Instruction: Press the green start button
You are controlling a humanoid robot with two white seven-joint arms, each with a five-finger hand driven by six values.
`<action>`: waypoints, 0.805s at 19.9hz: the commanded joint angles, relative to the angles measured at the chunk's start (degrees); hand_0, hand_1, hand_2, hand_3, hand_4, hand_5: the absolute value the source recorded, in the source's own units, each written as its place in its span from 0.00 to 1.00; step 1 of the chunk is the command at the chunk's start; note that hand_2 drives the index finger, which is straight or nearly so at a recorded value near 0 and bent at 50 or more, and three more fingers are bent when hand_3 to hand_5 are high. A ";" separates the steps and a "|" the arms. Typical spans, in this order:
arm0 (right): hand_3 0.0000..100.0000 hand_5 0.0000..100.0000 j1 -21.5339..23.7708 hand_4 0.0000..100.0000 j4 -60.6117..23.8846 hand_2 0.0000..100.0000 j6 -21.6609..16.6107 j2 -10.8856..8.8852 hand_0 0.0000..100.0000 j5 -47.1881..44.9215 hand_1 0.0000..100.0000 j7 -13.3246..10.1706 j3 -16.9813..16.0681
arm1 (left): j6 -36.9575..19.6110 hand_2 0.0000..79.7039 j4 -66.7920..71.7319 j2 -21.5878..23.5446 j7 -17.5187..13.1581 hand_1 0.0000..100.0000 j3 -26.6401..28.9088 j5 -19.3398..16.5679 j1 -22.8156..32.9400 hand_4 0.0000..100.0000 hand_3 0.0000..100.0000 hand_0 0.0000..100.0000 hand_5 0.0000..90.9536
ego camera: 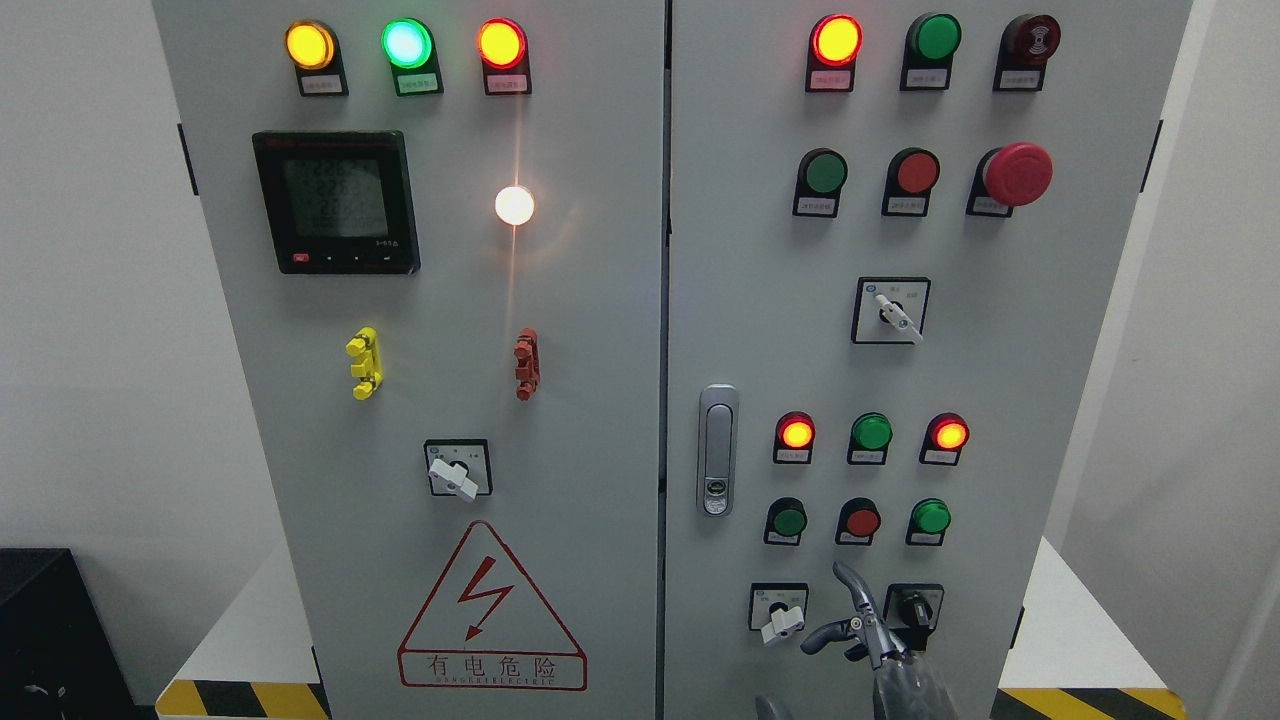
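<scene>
The grey control cabinet (600, 300) fills the head view. On its right door are three green push buttons: an upper one (825, 172), a lower left one (789, 521) and a lower right one (931, 516). My right hand (850, 625) comes up from the bottom edge, right of the middle, and holds nothing. Its index finger (850, 585) points up with its tip just below the lower red button (861, 521), between the two lower green buttons and apart from them. The thumb (815, 638) sticks out to the left. The left arm is out of view.
Lit lamps run along the top of both doors. A red mushroom stop button (1017, 173) stands out at the upper right. Selector switches (781, 620) (913, 608) flank my hand. A door latch (716, 450) is left of the lower buttons. A meter (336, 202) is on the left door.
</scene>
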 commanded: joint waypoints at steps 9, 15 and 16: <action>0.00 0.00 0.54 0.00 -3.86 0.00 4.14 0.01 0.00 -14.02 0.15 4.23 1.67 | 0.04 0.00 -1.58 0.09 -0.04 0.56 0.00 0.00 -1.32 0.00 0.00 0.12 0.00; 0.00 0.00 1.77 0.00 -5.88 0.00 4.23 0.01 0.00 -14.28 0.14 4.15 2.81 | 0.04 0.00 -1.58 0.00 -0.04 0.56 0.00 0.00 -1.32 0.00 0.00 0.12 0.00; 0.00 0.00 1.77 0.00 -5.97 0.00 4.31 0.01 0.00 -14.89 0.13 4.15 2.90 | 0.04 0.00 -1.58 0.00 -0.04 0.56 0.00 0.00 -1.32 0.00 0.00 0.12 0.00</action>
